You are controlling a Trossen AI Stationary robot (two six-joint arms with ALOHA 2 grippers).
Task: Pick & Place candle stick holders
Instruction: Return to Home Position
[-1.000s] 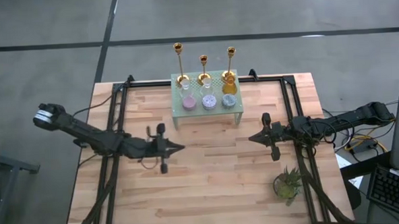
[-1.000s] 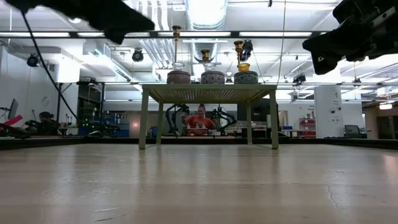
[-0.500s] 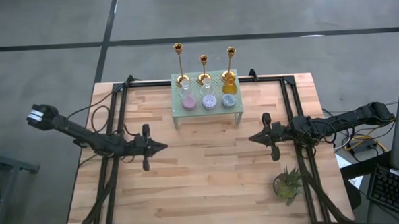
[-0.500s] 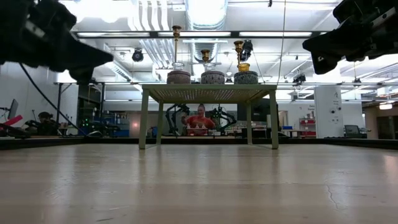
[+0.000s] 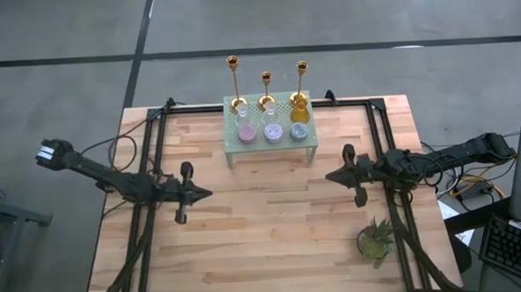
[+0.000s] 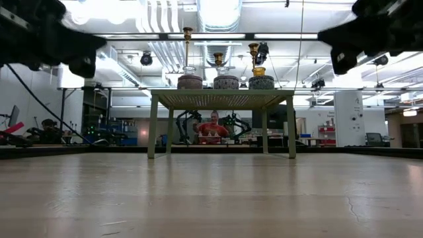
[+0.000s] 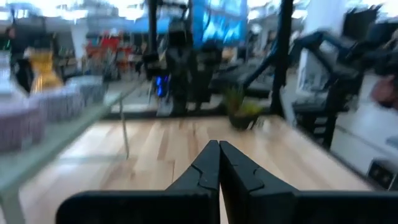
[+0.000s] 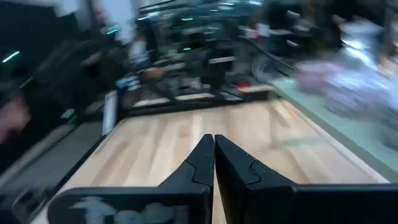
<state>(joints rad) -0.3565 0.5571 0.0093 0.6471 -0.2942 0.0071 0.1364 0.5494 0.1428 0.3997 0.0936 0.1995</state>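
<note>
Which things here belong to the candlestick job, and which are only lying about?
Job: left candlestick holder, middle candlestick holder, right candlestick holder, on the green shelf; left gripper, right gripper, both shut.
Lying about: three small candles, amber jar, potted plant.

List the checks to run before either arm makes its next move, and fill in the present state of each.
1. The left gripper has its jaws shut and holds nothing: ok.
2. The right gripper has its jaws shut and holds nothing: ok.
3. The three candle stick holders stand upright along the back of the shelf: ok.
4. The three small candles sit in a row in front of them: ok.
5. Both grippers are apart from the shelf: ok.
6. The potted plant is clear of the right arm's path: cannot tell.
</note>
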